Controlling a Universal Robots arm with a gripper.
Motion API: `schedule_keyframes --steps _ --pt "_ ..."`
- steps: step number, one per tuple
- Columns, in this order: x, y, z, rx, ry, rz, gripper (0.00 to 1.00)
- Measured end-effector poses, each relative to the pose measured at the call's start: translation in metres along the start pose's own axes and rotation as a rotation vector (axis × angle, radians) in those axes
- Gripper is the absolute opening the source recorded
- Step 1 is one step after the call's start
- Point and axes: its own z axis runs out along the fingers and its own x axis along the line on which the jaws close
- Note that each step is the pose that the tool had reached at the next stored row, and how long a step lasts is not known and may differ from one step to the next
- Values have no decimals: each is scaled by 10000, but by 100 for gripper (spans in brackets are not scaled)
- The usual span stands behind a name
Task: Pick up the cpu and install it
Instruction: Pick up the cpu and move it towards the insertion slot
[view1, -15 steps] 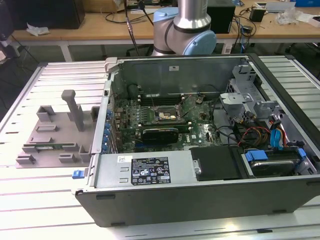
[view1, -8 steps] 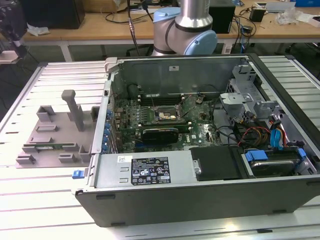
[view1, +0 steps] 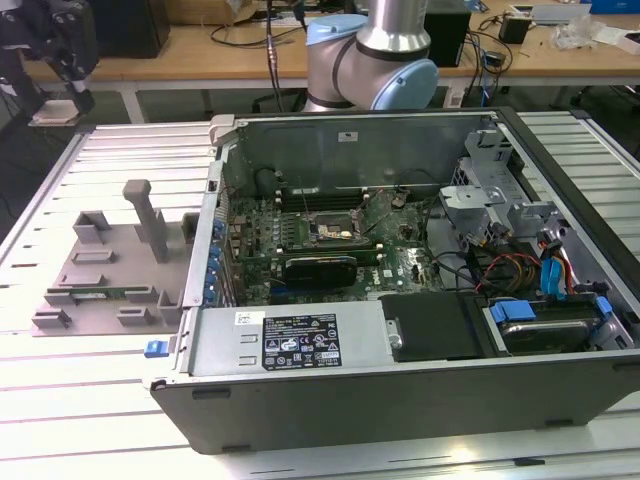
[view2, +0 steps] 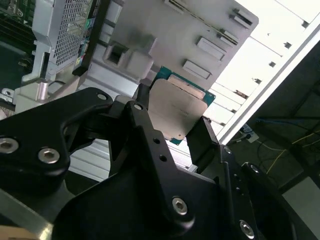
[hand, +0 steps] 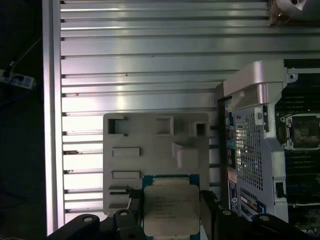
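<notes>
My gripper (hand: 171, 206) is shut on the cpu (hand: 170, 202), a flat square chip with a silvery top and a green edge, held between the two black fingers (view2: 141, 97) in both wrist views. The cpu (view2: 175, 107) hangs in the air well above the grey plastic tray (hand: 150, 135). In the exterior view the gripper (view1: 58, 100) is at the far upper left, with a pale flat piece between its fingers. The black-framed motherboard socket (view1: 335, 230) lies open inside the computer case (view1: 400, 380), off to one side of the gripper. The socket (hand: 302, 130) also shows in the first wrist view.
The tray (view1: 100, 270) with raised blocks lies on the slatted metal table (view1: 90, 400) at the exterior view's left of the case. Drive cages, cables and a power supply (view1: 300, 340) fill the case. The arm's base (view1: 370, 50) stands behind it, before a cluttered wooden bench.
</notes>
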Motion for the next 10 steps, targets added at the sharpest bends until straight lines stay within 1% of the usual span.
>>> schedule_keyframes --steps 3,4,6,7,8,10 --pt "-114 5 4 1 19 2 55" --pt "-141 6 5 1 24 2 55" --pt "-267 10 11 1 44 2 55" --pt "-317 12 12 2 53 3 55" --pt "-390 15 15 2 66 4 55" --pt "-457 17 18 3 78 4 55"
